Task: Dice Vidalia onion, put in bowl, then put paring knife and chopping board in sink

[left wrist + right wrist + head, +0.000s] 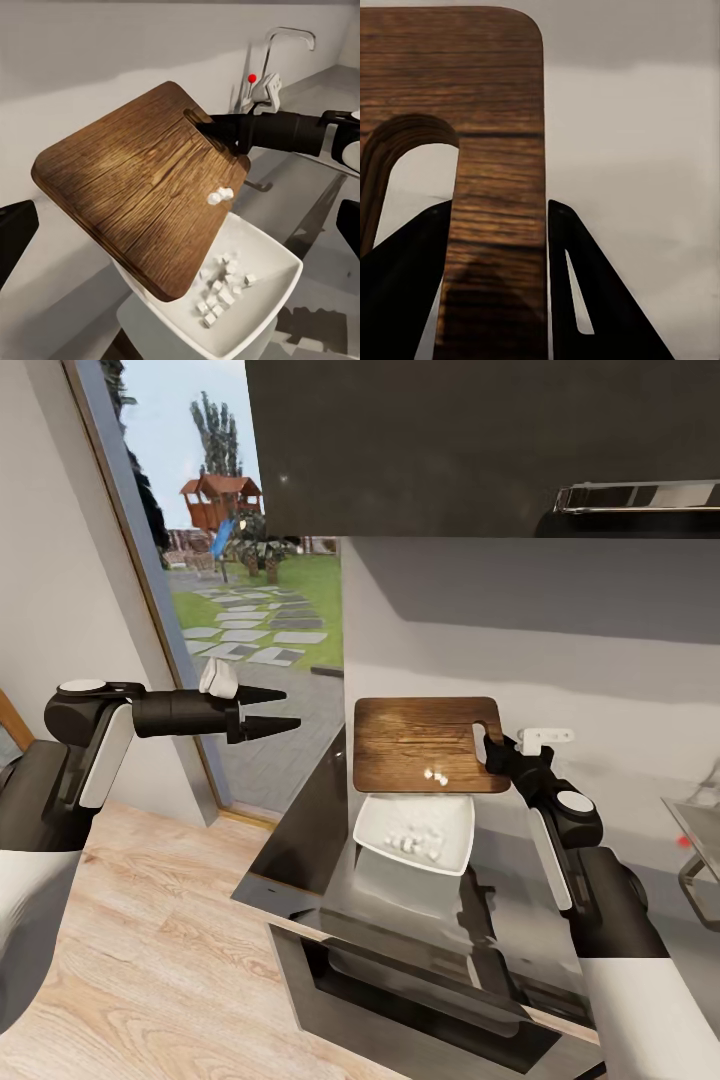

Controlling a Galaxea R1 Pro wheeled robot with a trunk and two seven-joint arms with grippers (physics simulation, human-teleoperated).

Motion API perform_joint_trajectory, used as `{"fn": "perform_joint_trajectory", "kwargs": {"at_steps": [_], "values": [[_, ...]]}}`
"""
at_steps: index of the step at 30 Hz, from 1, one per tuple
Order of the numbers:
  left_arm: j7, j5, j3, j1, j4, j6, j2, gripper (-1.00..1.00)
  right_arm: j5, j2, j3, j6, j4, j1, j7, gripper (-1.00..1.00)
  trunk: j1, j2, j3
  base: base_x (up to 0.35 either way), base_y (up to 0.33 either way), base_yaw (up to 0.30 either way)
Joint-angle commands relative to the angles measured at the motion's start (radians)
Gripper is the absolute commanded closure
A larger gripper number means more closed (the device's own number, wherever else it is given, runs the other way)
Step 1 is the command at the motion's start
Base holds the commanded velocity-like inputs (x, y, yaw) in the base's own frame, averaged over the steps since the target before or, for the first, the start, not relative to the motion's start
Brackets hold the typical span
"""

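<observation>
My right gripper (490, 746) is shut on the brown chopping board (420, 745) beside its handle slot and holds it tilted over the white bowl (455, 812). A few diced onion bits (437, 775) cling near the board's low edge, and several more lie in the bowl (415, 844). From the left wrist, the slanted board (142, 187), bowl (262, 296), dice (221, 289) and right gripper (217, 129) show. The right wrist view has the fingers (405, 292) clamping the board (495, 150). My left gripper (290, 710) hangs open, left of the countertop (500, 920). The paring knife is out of view.
The sink (700, 825) with its red knob (683, 840) lies at the far right; its tap (279, 41) stands to the right of the board. A dark upper cabinet (450, 440) hangs overhead. Left of the counter are a glass door (240, 560) and wooden floor (150, 960).
</observation>
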Motion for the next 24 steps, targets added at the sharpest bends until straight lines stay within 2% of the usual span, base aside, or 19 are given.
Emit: {"fn": "perform_joint_trajectory", "kwargs": {"at_steps": [1, 19, 24], "values": [[0.001, 0.006, -0.002, -0.001, 0.0, 0.007, 0.001, -1.0, -0.006, 0.0, 0.0, 0.005, -0.001, -0.001, -0.003, 1.0, 0.0, -0.001, -0.001, 0.0, 0.0, 0.0], [0.001, 0.006, -0.002, -0.001, 0.0, 0.007, 0.001, -1.0, -0.006, 0.0, -0.004, 0.006, -0.001, -0.001, -0.004, 1.0, 0.0, -0.001, -0.001, 0.0, 0.0, 0.0], [0.001, 0.006, -0.002, -0.001, 0.0, 0.007, 0.001, -1.0, -0.007, -0.001, -0.036, 0.024, -0.003, -0.001, -0.01, 1.0, 0.0, -0.001, -0.001, 0.0, 0.0, 0.0]]}}
